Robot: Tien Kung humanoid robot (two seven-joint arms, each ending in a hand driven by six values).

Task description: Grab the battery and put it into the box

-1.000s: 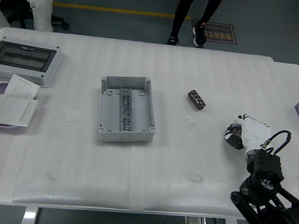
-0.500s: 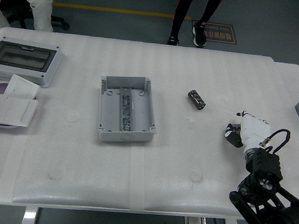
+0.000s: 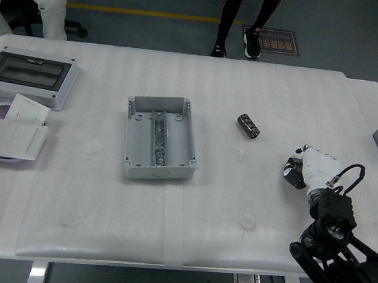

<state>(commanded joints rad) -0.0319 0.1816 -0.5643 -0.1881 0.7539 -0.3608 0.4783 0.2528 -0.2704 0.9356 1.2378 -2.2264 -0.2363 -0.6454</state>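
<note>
Looking down from the head view, the battery (image 3: 248, 126) lies on its side on the white bench (image 3: 236, 209), a short dark cylinder with metal ends, angled diagonally. It sits to the right of the open grey box (image 3: 158, 138) and well apart from it. The right hand (image 3: 308, 168) hovers low over the bench, down and right of the battery, not touching it. Its fingers (image 3: 295, 174) look loosely curled with nothing in them, though they're small in the shot so I wouldn't swear to the exact pose. Left arm isn't showing at all.

My guess on handling: it's rigid and smooth, probably a bit heavy for its size, and being round it'll want to roll if nudged sideways. I'd pinch it across the middle of the barrel, fingers on opposite long sides, not on the end caps.

Over on the left there's a lidded enclosure (image 3: 28, 77) and some wall sockets (image 3: 7, 136), out of the way.
</note>
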